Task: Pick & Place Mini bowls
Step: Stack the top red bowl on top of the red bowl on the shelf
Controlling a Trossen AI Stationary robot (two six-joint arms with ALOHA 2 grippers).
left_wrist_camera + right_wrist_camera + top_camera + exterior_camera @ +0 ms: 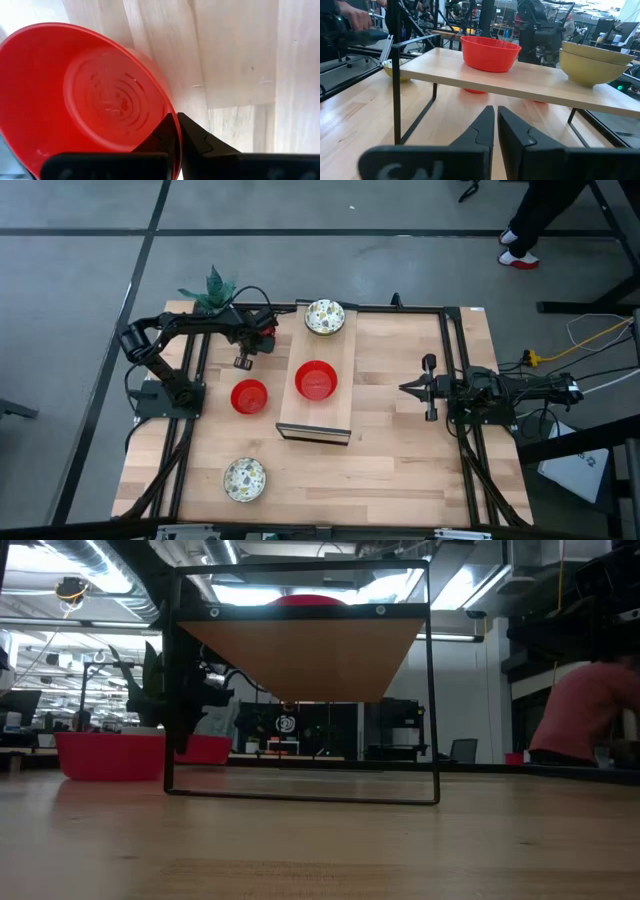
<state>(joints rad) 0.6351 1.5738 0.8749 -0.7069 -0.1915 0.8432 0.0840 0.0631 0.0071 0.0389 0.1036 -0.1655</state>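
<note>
My left gripper (pixel 262 340) points down at the table's far left, shut on a red mini bowl (pixel 85 95) that the high view mostly hides under the hand. A second red bowl (pixel 249 396) sits on the table nearer the front. A third red bowl (pixel 316 380) and a speckled cream bowl (pixel 325 317) stand on a raised wooden shelf (pixel 335 350). Another speckled bowl (pixel 244 479) rests on the table near the front left. My right gripper (pixel 405 388) waits shut at the right, level, pointing at the shelf. My left gripper pinches the red bowl's rim (pixel 167 107), one finger inside the bowl and one outside. The fingers come from above, pointing steeply down. The bowl's opening faces up toward the wrist. Whether its base still touches the table I cannot tell.
The shelf is a board on a thin black wire frame (pixel 300 795), with room beneath it. A small potted green plant (pixel 215 288) stands at the far left corner behind my left arm. Black rails (pixel 455 380) run along both sides of the table. A person stands beyond the far edge.
</note>
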